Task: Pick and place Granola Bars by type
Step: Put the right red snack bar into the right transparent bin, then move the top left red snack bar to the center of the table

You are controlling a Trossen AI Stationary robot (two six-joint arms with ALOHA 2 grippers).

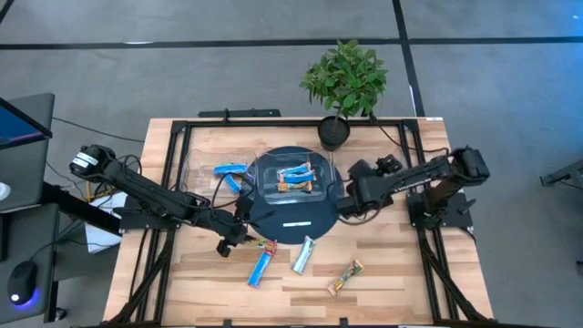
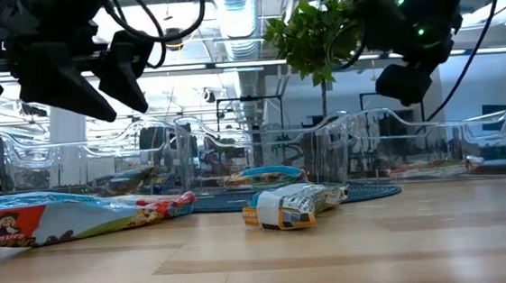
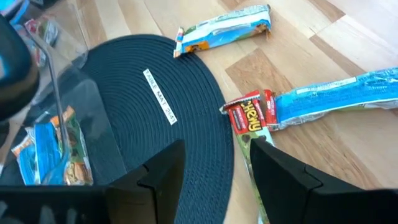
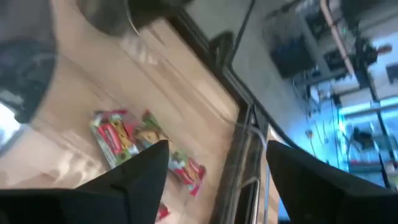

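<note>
Reaching inward over the bench [image 1: 392, 273] from both sides | left tool [image 1: 226, 244] at mat [image 1: 291, 223] edge, parted, empty, above red-tipped granola bar [image 3: 249, 115] | right tool [image 1: 349, 202] beside clear tray [image 1: 293, 178], spread, empty | other granola bars [image 1: 293, 178] in tray.

A: The right wrist view is smeared, so the red-green wrapper [image 4: 118, 138] in the right clear bin has print I can't read.

B: Same in the low view: the big wrapper [image 2: 51, 218] is cut off at the edge, and the bars inside the clear bins [image 2: 236, 156] are too small to sort.
</note>
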